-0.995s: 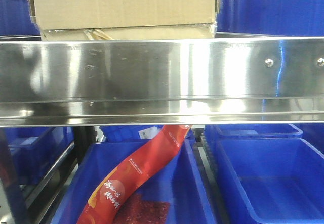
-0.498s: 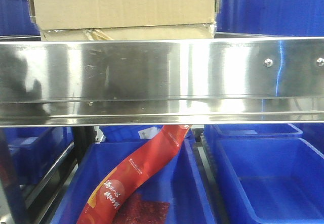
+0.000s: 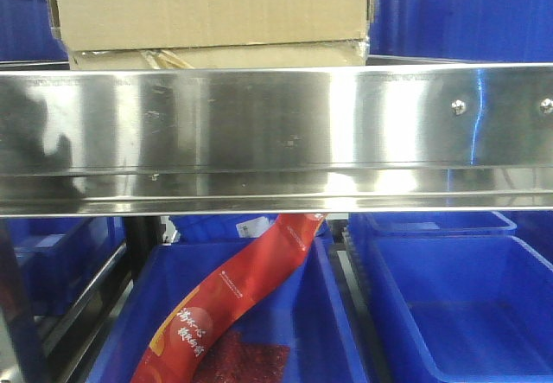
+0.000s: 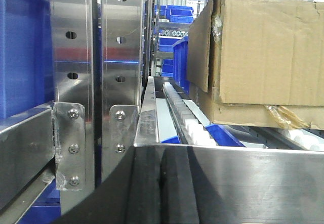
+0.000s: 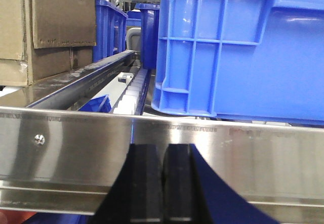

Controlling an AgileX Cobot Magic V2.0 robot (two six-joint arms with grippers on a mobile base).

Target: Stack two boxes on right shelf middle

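Boxes of brown cardboard are already stacked on the shelf (image 3: 276, 132): in the front view the upper box (image 3: 212, 7) sits on the lower box (image 3: 216, 57), left of centre above the mirror-like rim, with a blue bin (image 3: 462, 11) to their right. Below hang a red packet (image 3: 233, 301) and more blue bins (image 3: 458, 314).

From the left wrist, the left end effector (image 4: 162, 183) shows its black fingers pressed together, low before the rim; the stacked boxes stand beyond, right, with torn tape (image 4: 283, 117) curling from the seam.

From the right wrist, the right end effector (image 5: 163, 183) is likewise closed on nothing, before the rim; the boxes stand far left.
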